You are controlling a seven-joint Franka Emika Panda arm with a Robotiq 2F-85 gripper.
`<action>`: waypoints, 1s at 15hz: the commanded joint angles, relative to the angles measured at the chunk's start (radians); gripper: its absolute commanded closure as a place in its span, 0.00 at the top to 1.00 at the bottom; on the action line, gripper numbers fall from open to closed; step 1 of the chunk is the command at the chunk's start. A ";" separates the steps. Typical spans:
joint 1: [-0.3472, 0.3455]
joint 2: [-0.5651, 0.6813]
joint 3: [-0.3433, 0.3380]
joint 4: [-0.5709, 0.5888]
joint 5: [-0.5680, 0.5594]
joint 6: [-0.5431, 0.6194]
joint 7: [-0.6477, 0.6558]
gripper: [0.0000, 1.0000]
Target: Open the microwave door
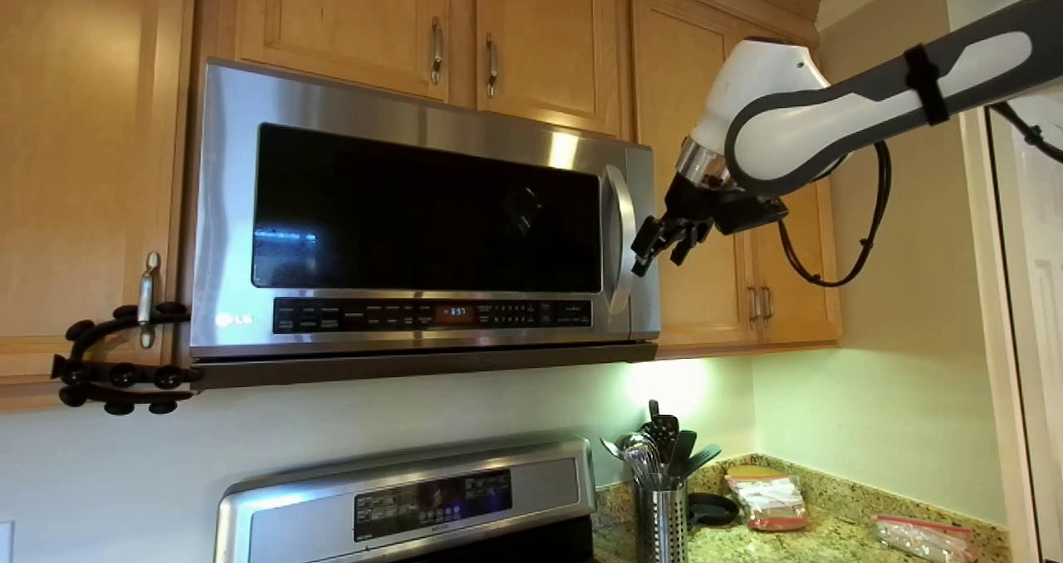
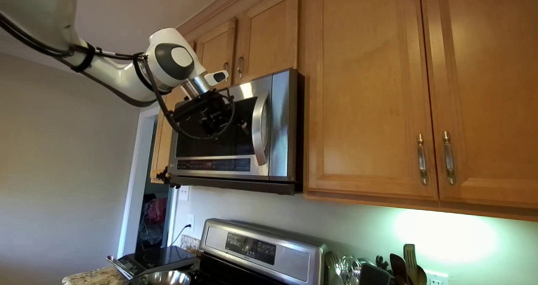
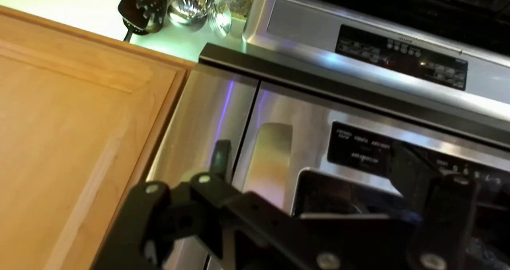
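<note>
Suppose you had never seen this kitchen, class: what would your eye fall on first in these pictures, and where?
The shut microwave door, steel-framed and dark-glazed, dominates an exterior view, above the stove control panel. Next comes the white-and-grey robot arm, jutting in from that view's upper right, its open gripper near the door handle. Below the gripper stands a perforated steel holder full of utensils.

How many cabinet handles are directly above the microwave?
2. In an exterior view, the left handle is on the left cabinet door, the right handle on the right cabinet door. Both show fully.
</note>
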 commanded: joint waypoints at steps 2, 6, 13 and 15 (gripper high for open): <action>-0.040 0.095 -0.028 0.084 -0.028 0.129 0.048 1.00; -0.046 0.164 -0.049 0.132 -0.012 0.215 0.063 1.00; -0.034 0.232 -0.058 0.189 -0.007 0.246 0.083 0.72; -0.031 0.233 -0.060 0.190 -0.005 0.248 0.091 0.58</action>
